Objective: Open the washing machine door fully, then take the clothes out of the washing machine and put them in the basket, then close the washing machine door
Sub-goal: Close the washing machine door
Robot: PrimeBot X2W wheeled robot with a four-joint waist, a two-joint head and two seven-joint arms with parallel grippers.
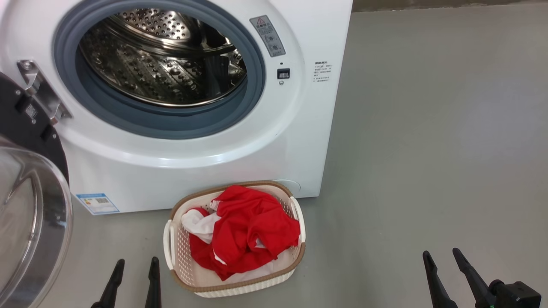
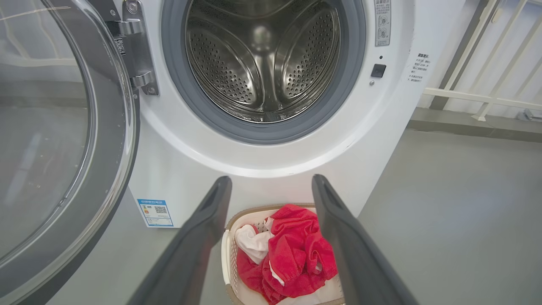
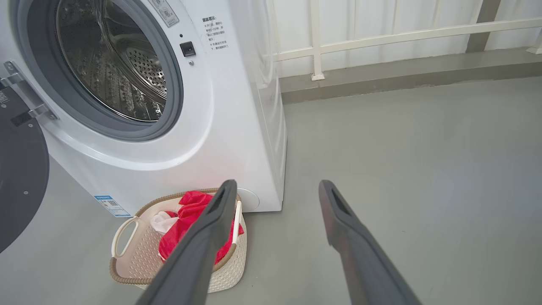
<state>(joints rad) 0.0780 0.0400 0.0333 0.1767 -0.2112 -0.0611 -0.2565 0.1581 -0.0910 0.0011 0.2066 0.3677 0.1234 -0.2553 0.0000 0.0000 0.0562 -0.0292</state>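
Two wide, empty pincers: between our left pincer (image 1: 137, 262) and right pincer (image 1: 441, 252), clothes (image 1: 250, 226) fill the basket (image 1: 239, 291); the drum (image 1: 162, 72) ahead is bare, so the door (image 1: 38, 222) wants closing.

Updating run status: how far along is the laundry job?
Done: door stands wide open, drum shows bare steel, clothes lie in the basket. In hand: nothing; left gripper and right gripper are open, either side of the basket. Left: close the door.
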